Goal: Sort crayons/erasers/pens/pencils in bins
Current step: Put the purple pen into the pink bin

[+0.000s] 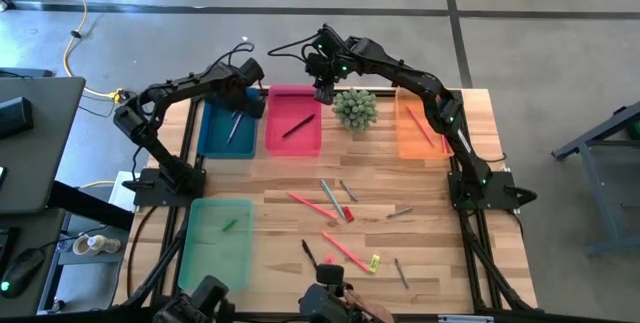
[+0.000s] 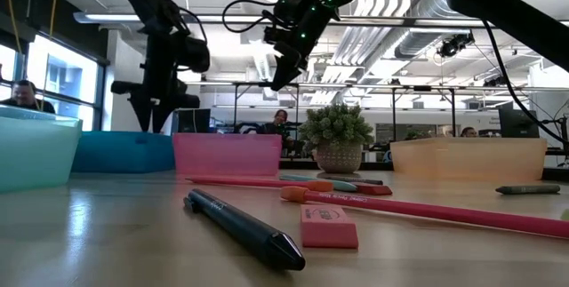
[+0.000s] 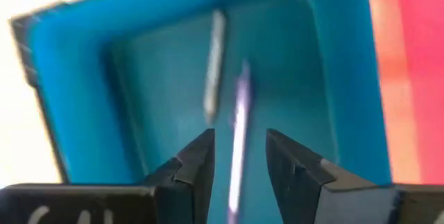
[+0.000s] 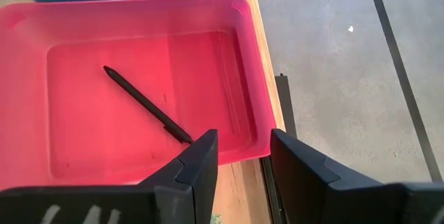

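No text, label, brand, number or sign can be read here; pale marks show on the dark wrist housing in both wrist views, cut off by the picture edge and illegible; the near pink eraser [image 2: 328, 227] shows no readable print.

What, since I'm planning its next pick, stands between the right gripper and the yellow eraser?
Nothing upright. The right gripper, open, hangs over the pink bin; the potted plant stands beside that line, not across it. Only loose pens, pencils and a red eraser lie flat on the table before the yellow eraser.
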Controlling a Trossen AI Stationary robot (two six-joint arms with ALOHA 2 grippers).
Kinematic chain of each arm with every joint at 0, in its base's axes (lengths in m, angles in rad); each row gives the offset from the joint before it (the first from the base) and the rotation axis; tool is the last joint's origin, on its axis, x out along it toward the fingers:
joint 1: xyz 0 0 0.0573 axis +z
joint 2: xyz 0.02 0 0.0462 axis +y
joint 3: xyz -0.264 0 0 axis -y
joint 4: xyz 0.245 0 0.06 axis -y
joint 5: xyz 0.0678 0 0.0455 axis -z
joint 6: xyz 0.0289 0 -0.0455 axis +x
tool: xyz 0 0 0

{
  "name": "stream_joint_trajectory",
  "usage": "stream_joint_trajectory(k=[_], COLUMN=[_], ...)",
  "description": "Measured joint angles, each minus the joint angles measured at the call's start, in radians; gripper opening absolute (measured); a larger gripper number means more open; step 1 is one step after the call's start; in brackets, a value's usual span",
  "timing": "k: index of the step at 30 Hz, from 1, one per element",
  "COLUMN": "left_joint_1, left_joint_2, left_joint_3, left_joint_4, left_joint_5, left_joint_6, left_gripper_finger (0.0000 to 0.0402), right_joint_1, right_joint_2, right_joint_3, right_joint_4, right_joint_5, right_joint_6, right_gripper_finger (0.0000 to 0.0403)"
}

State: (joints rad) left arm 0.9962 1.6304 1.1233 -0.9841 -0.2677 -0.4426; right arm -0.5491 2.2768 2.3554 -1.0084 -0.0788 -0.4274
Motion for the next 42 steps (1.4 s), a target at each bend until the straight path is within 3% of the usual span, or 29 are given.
stream_joint_trajectory(k=[4,10,24,42], left_joint_1=[-0.003,-0.003,0.019,0.054], left_joint_2=[-0.006,-0.022,-0.048,-0.047], left_joint_3=[0.000,-0.009,-0.142,-0.101], left_joint_4=[-0.055,-0.106,0.039,0.058], left_joint_5=[0.055,0.056,0.140,0.178], left_joint_6=[-0.004,-0.030,-0.071,-0.105], left_gripper_finger=[0.0113,0.0101,0.0086,0.0086], right_joint_1=[0.000,0.000,0.000,0.000], right_joint_2=[0.000,0.000,0.000,0.000], right_joint_3=[0.000,0.000,0.000,0.000], right_joint_4=[0.000,0.000,0.000,0.003], right_joint_5=[0.000,0.000,0.000,0.000], right_joint_6=[0.000,0.000,0.000,0.000], right_gripper_finger=[0.0124,0.0124,0.0124,0.0124])
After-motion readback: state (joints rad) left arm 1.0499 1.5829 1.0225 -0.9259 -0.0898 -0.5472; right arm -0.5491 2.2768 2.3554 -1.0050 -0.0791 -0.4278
